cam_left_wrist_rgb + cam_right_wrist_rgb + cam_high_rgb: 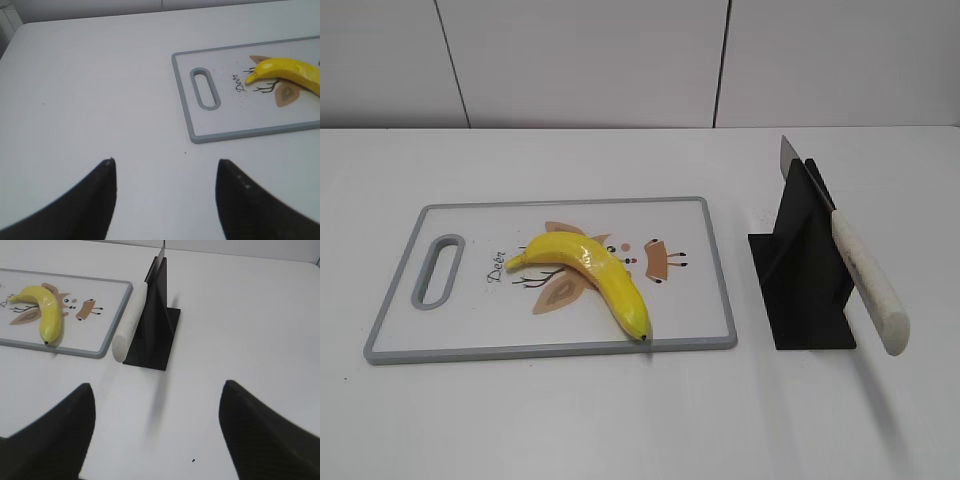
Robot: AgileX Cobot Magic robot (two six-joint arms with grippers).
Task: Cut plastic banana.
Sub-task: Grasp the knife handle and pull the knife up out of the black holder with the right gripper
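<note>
1. Exterior view: looks down at a slant from the front across the counter (620, 420) toward the back wall, at moderate range.
2. Left wrist view: low, just behind the left gripper (165, 192), facing forward and right.
3. Right wrist view: behind the right gripper (156, 430), facing forward and left.
4. All views share the cutting board (715, 290) (182, 90) (107, 345).

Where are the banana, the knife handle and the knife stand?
plastic banana (595, 270), exterior view, mid-body.
knife handle (868, 280), exterior view, middle of the white grip.
knife stand (155, 335), right wrist view, black side wall.
</note>
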